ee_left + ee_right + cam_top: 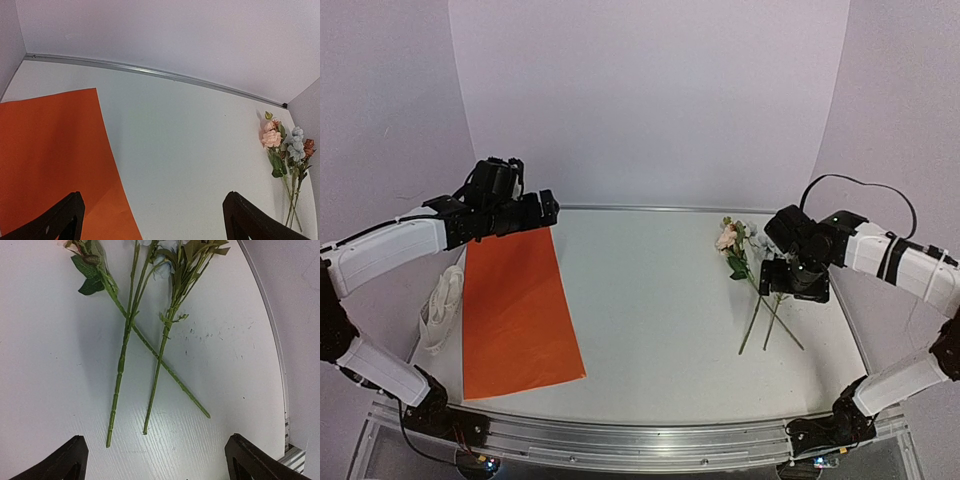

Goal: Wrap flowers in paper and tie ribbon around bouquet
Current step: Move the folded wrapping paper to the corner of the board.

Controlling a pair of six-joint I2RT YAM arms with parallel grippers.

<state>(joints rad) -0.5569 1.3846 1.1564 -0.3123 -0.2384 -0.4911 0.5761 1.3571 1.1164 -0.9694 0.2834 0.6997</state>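
The paper (515, 310) lies flat on the left of the table, orange face up, and shows again in the left wrist view (50, 150). My left gripper (548, 208) hovers open over its far right corner, its fingers (65, 220) wide apart with nothing between them. The flowers (732, 245) lie at the right, heads toward the back wall and stems (125, 345) crossing toward the front. My right gripper (796, 285) hangs open just above the stem ends, holding nothing. The white ribbon (442, 305) lies bunched left of the paper. No bouquet is in view.
A metal rail (650, 208) runs along the table's back edge under the pale backdrop. White tabletop (650, 310) lies between paper and flowers. The table's right edge (272, 340) curves close to the stems.
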